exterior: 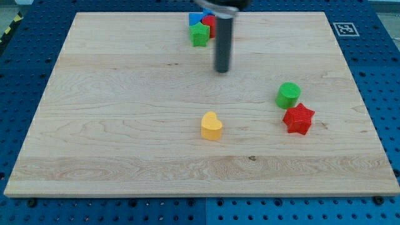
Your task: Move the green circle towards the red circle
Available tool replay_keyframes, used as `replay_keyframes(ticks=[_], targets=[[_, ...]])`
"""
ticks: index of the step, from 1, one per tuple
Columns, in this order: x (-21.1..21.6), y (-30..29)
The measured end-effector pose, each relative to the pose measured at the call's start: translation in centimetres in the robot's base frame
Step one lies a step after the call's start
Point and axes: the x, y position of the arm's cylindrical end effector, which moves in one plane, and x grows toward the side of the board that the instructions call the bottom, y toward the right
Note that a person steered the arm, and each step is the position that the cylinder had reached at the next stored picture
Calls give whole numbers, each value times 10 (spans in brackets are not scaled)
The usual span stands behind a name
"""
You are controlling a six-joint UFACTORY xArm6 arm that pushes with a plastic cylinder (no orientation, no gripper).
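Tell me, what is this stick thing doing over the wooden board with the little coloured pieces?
It is a robot arm ending in a dark rod, and it pushes blocks around the board. Its job is to move the green circle towards the red circle. Right now my tip touches nothing: it sits near the view's top, just below a cluster holding the red circle, a green block and a blue block. The green circle is far off at the right, beside a red star. A yellow heart lies mid-board.

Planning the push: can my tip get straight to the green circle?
Probably yes: my tip stands toward the view's upper left of the green circle, bare board between; the red star sits beyond it.
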Motion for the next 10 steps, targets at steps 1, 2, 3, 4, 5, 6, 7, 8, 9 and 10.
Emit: replay_keyframes(ticks=[1, 2, 3, 4, 5, 6, 7, 8, 9, 10], targets=[[28, 98], [67, 191], [101, 209], [111, 160], [112, 117], [112, 114], [111, 100], [100, 93], [82, 91], [65, 73]])
